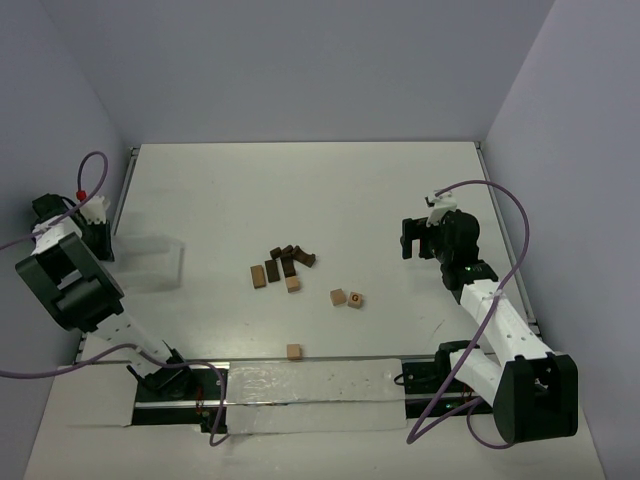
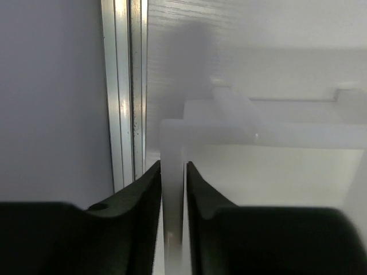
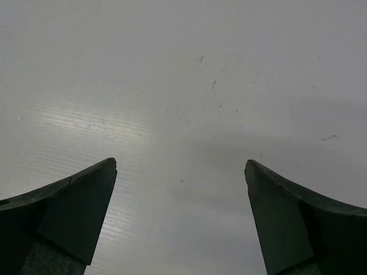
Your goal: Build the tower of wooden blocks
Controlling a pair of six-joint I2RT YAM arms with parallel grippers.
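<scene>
The wooden blocks lie loose at the table's middle in the top view: a cluster of dark brown blocks (image 1: 290, 256), a tan block (image 1: 258, 276), another tan one (image 1: 293, 284), a tan pair (image 1: 346, 298), one of them with a printed mark, and a single tan block (image 1: 294, 351) nearer the front. No blocks are stacked. My left gripper (image 1: 100, 240) is at the far left, shut on the wall of the white plastic tray (image 1: 150, 260); in the left wrist view the gripper (image 2: 173, 172) pinches that wall (image 2: 172, 143). My right gripper (image 1: 412, 240) (image 3: 180, 165) is open and empty over bare table, right of the blocks.
A metal rail (image 2: 123, 114) runs along the table's left edge beside the tray. A pale translucent sheet (image 1: 300, 385) lies along the front edge between the arm bases. Grey walls close in the back and sides.
</scene>
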